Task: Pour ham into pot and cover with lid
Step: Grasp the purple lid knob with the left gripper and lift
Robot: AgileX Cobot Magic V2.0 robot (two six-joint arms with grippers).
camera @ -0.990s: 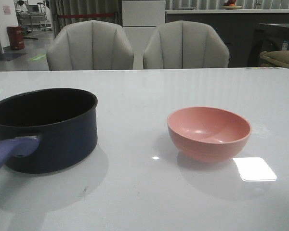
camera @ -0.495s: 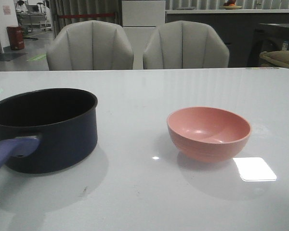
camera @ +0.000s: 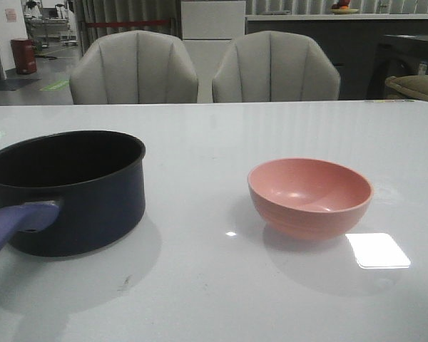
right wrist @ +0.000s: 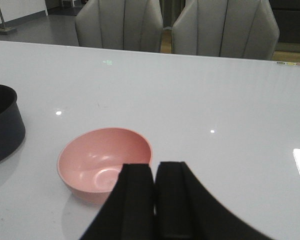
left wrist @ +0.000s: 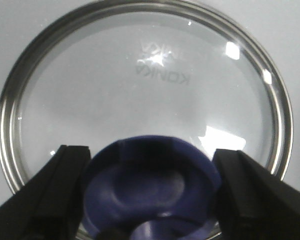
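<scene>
Left claw closed on the lid's knob (right claw pressed together, empty); an off-centre closure could tilt the glass lid.

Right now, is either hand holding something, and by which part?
The lid is held, by its knob. The left hand grips the lid knob. The right hand is shut and empty.

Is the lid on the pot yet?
No. The pot stands uncovered; the lid lies on the table, left gripper closed on its knob.
</scene>
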